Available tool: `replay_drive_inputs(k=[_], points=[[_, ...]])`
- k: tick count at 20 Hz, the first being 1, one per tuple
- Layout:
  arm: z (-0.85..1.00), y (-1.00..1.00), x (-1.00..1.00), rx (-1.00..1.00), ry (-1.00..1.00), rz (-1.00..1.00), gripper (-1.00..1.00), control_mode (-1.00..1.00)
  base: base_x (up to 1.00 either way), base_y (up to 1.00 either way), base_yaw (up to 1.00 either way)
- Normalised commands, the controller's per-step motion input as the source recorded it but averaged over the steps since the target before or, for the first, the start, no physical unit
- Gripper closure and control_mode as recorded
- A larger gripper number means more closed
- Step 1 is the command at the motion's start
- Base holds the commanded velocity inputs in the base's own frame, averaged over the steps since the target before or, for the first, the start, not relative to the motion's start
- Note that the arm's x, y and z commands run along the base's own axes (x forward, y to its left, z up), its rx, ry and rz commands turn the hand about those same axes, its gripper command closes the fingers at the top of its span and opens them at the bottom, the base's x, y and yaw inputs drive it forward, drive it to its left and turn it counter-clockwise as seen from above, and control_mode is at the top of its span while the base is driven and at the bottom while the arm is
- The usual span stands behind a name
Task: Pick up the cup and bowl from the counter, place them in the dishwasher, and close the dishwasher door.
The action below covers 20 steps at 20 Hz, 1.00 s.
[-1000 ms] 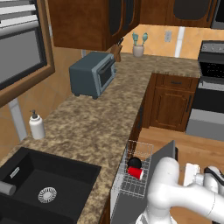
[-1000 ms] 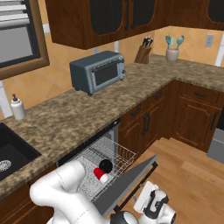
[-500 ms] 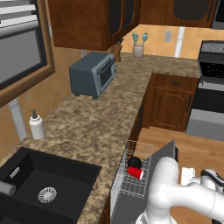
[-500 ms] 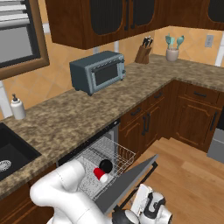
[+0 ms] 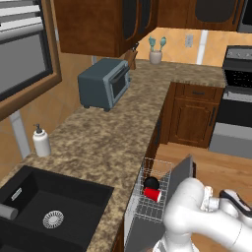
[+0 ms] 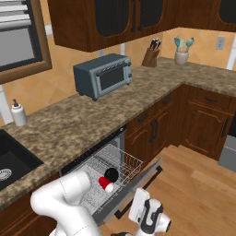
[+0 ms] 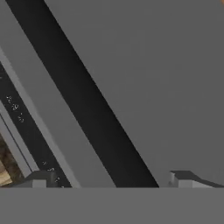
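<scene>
Granite tabletop (image 6: 83, 124) runs bare of dishes now; we've got the cup (image 6: 106, 185) and bowl (image 6: 111, 174) touching in the rack (image 6: 120, 162), cup at the bowl's seven o'clock. That leaves closing the door (image 6: 133, 185), half raised. Our hand (image 7: 111, 177) is spread wide, holding nothing, facing the door's handle (image 7: 83, 100). Next, we reckon, push up until it shuts.

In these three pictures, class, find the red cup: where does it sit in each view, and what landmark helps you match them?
Left base view: the cup lies in the white rack, lower centre-right.
Right base view: the cup is lower centre, same rack.
Hand view: not in it; the dishwasher door is close up.
Shared landmark: the black bowl beside the cup.
</scene>
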Motion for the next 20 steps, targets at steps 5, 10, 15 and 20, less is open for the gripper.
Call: replay_drive_inputs(k=[5, 10, 15, 20], points=[[0.03, 1.0, 0.03, 0.01, -0.19, 0.12, -1.0, -1.0, 0.0, 0.0, 0.0], [-0.17, 1.0, 0.15, 0.14, -0.17, 0.1, -1.0, -1.0, 0.0, 0.0, 0.0], [-0.48, 1.0, 0.38, 0.42, -0.32, 0.01, -1.0, -1.0, 0.0, 0.0, 0.0], [-0.64, 1.0, 0.41, 0.51, -0.27, 0.0, -1.0, -1.0, 0.0, 0.0, 0.0]])
